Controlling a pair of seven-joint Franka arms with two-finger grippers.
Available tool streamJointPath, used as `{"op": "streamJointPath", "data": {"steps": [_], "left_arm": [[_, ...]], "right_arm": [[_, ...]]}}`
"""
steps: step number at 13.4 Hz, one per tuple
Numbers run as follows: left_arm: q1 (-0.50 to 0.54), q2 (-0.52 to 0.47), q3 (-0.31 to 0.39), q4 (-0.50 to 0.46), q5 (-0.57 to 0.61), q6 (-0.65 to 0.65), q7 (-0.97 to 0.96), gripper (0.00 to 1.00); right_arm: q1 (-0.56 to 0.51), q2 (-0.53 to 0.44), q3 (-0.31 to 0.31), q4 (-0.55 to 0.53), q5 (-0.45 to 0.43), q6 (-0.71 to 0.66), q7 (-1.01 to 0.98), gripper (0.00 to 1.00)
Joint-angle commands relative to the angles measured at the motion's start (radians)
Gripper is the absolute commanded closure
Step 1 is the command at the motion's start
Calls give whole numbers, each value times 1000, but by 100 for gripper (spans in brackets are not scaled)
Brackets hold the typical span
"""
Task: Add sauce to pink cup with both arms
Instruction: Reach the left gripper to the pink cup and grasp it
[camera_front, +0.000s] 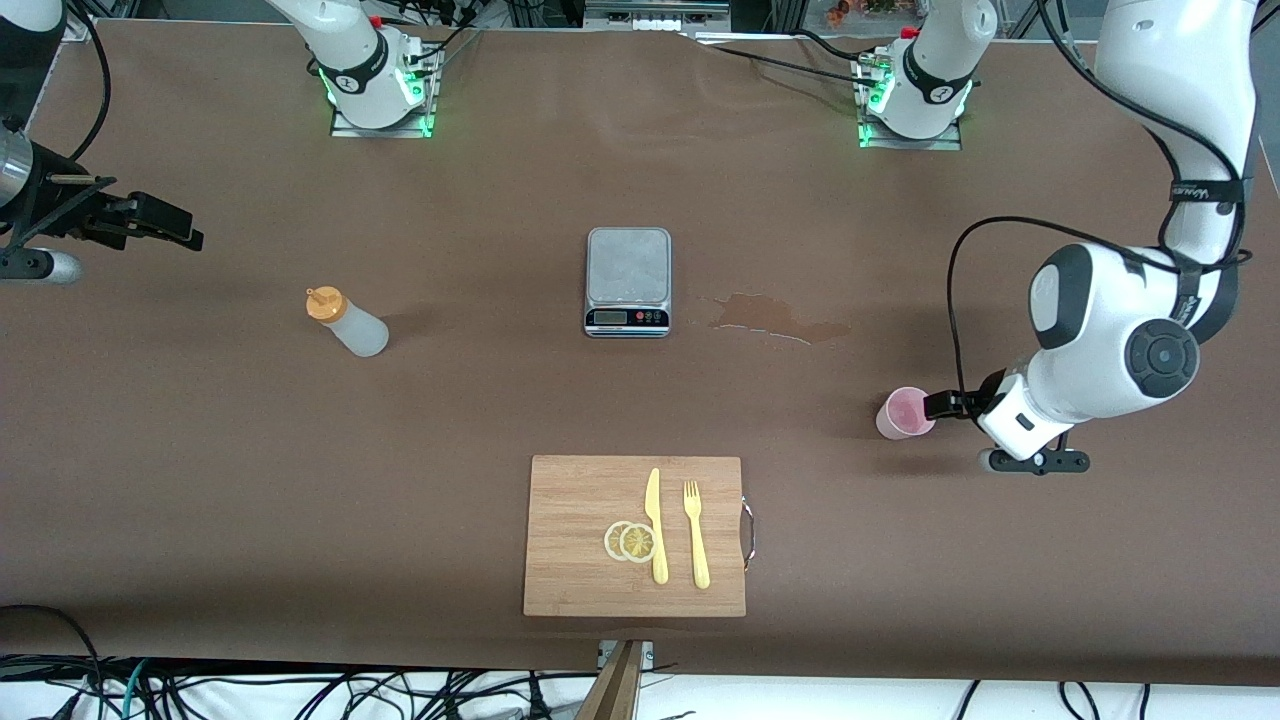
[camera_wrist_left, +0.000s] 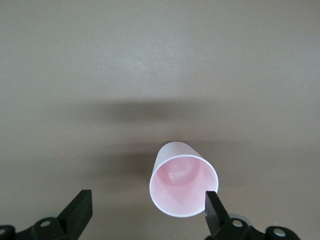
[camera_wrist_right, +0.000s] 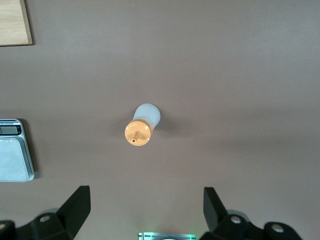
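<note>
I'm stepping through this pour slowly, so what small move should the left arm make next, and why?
Probably nudge the left gripper sideways to centre on the pink cup. Its fingers are open, but the cup sits off-centre by one finger, unheld. The right gripper hangs open above the upright sauce bottle.

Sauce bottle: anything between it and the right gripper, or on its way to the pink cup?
Nothing visible blocks the right gripper, jaws open, from the sauce bottle. Toward the pink cup, the scale stands about midway, slightly farther from the front camera.
</note>
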Motion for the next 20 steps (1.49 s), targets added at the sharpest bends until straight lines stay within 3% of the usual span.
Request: {"op": "streamJointPath", "data": {"steps": [1,7,11,15,20], "left_arm": [[-19,17,16,5,21,18,14,1],[-20,18,34,-99,41,122,20,2],[-22,17,36,-127,39,141,19,11],[-31,17,34,-130,38,139,-1,35],[-43,17,34,-130,38,130,-44,79]], "right_arm": [[-1,6,2,23,4,-18,-4,0],[-1,6,2,23,4,-18,-2,0],[-1,6,2,23,4,-18,-2,0],[-1,6,2,23,4,-18,-2,0],[-1,6,2,23,4,-18,-4,0]]}}
